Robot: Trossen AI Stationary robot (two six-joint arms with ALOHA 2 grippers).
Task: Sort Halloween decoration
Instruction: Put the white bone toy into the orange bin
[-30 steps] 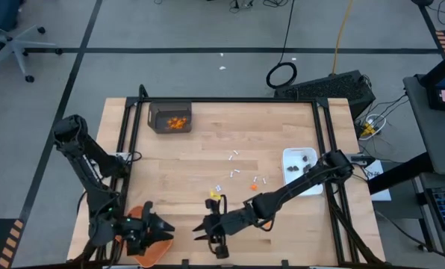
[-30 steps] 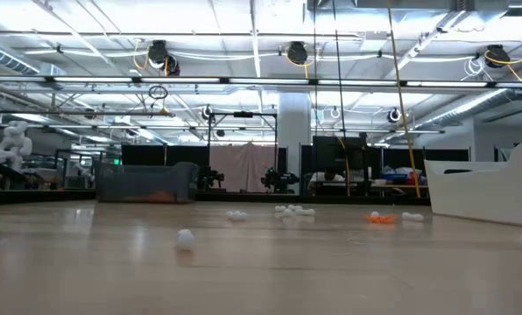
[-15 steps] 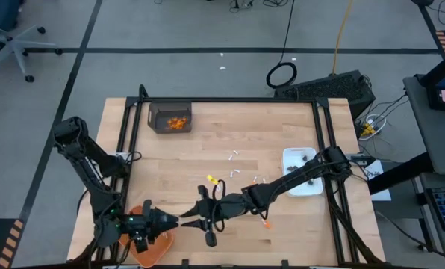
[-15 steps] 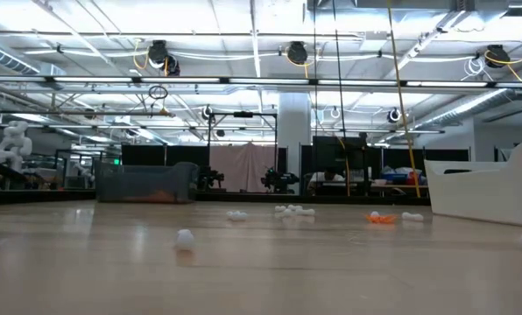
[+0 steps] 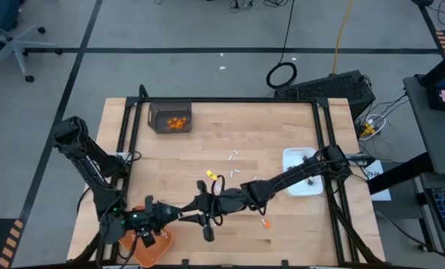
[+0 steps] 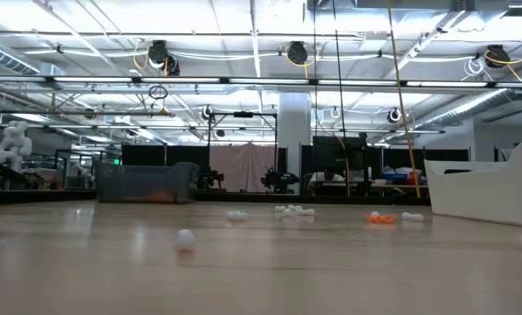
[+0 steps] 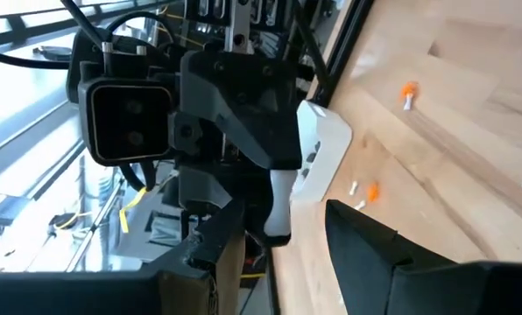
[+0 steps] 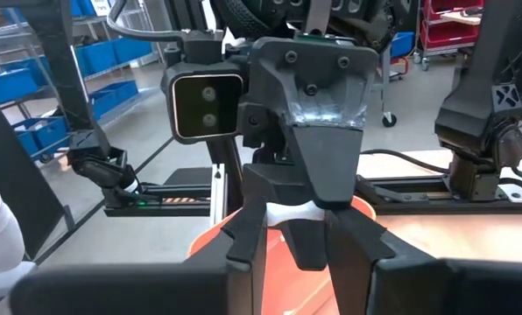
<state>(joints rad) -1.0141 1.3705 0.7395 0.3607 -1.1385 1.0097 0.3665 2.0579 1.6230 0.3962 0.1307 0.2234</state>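
My right gripper (image 5: 194,217) reaches level toward the table's left, near the front edge, shut on a small white stick (image 8: 292,213). My left gripper (image 5: 178,217) faces it from the left, beside the orange tray (image 5: 151,246). Its open fingers stand on either side of the stick (image 7: 278,206); whether they touch it I cannot tell. More white sticks (image 5: 232,157) and an orange bit (image 5: 266,223) lie loose on the table. Neither gripper shows in the low view. My right gripper pinches the white stick (image 7: 277,197) between its two fingertips. The fingers come level from the table's right side. The stick is lifted clear of the table, close to the orange tray's edge.
A grey bin (image 5: 170,118) with orange bits stands at the far left. The white dish (image 5: 306,173) sits at the right edge, partly under my right arm. In the low view, white pieces (image 6: 294,211) and an orange bit (image 6: 381,219) dot the middle of the table.
My right gripper has gone toward the table's left edge and risen, carrying the white stick. My left gripper has come off the orange tray toward the right gripper and rolled about its own line, so the two now face each other tip to tip.
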